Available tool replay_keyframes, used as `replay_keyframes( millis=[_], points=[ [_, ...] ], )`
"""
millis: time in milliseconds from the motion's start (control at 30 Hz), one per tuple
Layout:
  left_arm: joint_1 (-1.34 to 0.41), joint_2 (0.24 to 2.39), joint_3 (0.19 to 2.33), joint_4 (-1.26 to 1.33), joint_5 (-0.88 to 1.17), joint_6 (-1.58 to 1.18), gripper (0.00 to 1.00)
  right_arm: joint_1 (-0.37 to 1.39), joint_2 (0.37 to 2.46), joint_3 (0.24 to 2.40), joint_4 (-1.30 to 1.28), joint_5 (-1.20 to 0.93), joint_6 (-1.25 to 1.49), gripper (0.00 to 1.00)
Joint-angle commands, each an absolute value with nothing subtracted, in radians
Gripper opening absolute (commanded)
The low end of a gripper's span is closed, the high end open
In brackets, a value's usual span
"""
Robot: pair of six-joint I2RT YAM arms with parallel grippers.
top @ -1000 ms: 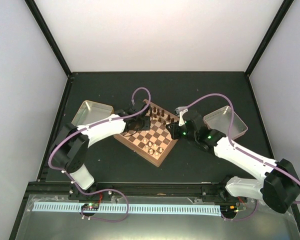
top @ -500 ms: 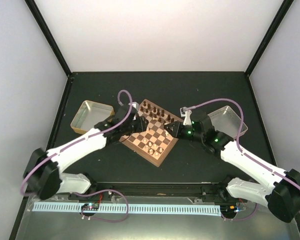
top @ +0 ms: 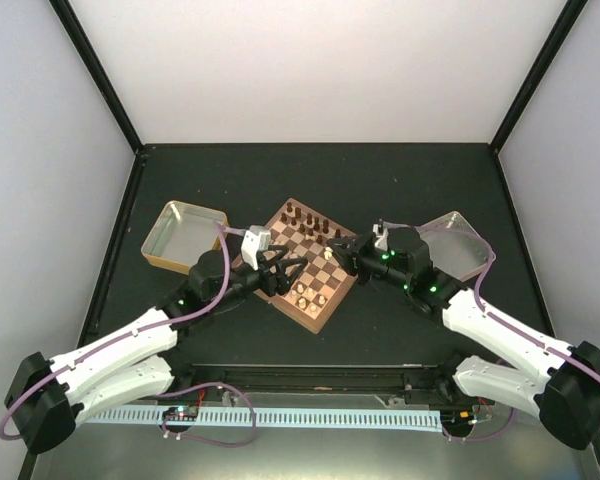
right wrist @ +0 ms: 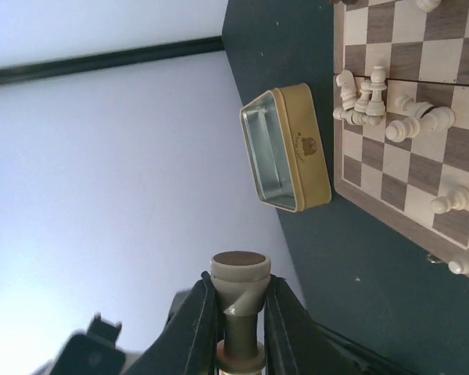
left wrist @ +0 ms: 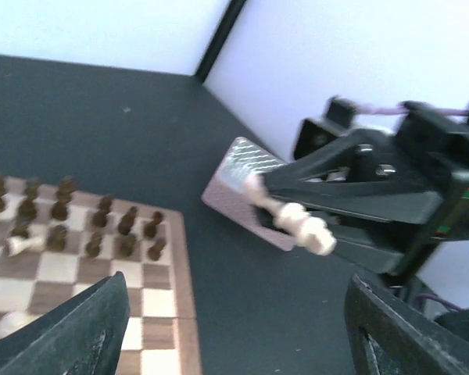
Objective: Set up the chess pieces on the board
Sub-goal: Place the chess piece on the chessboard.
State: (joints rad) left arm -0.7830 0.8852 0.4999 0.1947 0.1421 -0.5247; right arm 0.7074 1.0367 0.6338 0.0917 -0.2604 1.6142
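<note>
The board lies turned like a diamond at mid-table. Dark chess pieces line its far side and pale ones its near side. My right gripper hovers over the board's right corner, shut on a pale chess piece whose round base faces the wrist camera. The left wrist view shows that same held piece sticking out level from the right fingers. My left gripper is at the board's left edge, open and empty, with one dark finger low at each side of its view. Some pale pieces lie tipped over.
A gold-sided metal tin sits left of the board, and it also appears in the right wrist view as the same tin. A second tin lies to the right, behind the right arm. Black posts rim the table.
My left arm rose and its gripper tilted up and opened. The right gripper raised the pale piece a little at the board's right corner.
</note>
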Motion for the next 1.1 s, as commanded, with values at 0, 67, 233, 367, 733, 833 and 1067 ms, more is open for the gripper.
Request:
replay_keyframes(
  millis=[0,67,233,367,733,833,1067],
  points=[
    [-0.811,0.862,0.473,0.396,0.238,-0.442,0.79,0.725,1.026,0.653,0.109,-0.178,1.821,0.01],
    [-0.828,0.866,0.471,0.417,0.241,-0.413,0.8,0.739,1.022,0.654,0.083,-0.158,1.86,0.01],
    [-0.868,0.905,0.48,0.463,0.236,-0.344,0.77,0.779,1.014,0.647,0.074,-0.115,1.948,0.02],
    [-0.887,0.972,0.521,0.437,0.214,-0.354,0.69,0.786,1.023,0.653,0.08,-0.125,1.964,0.02],
    [-0.89,1.07,0.596,0.458,0.15,-0.363,0.62,0.801,1.033,0.647,0.088,-0.145,1.947,0.02],
    [-0.89,1.103,0.63,0.427,0.151,-0.355,0.6,0.8,1.036,0.648,0.111,-0.165,1.943,0.02],
    [-0.89,1.148,0.655,0.398,0.137,-0.341,0.34,0.8,1.036,0.652,0.147,-0.219,1.93,0.03]
  ],
)
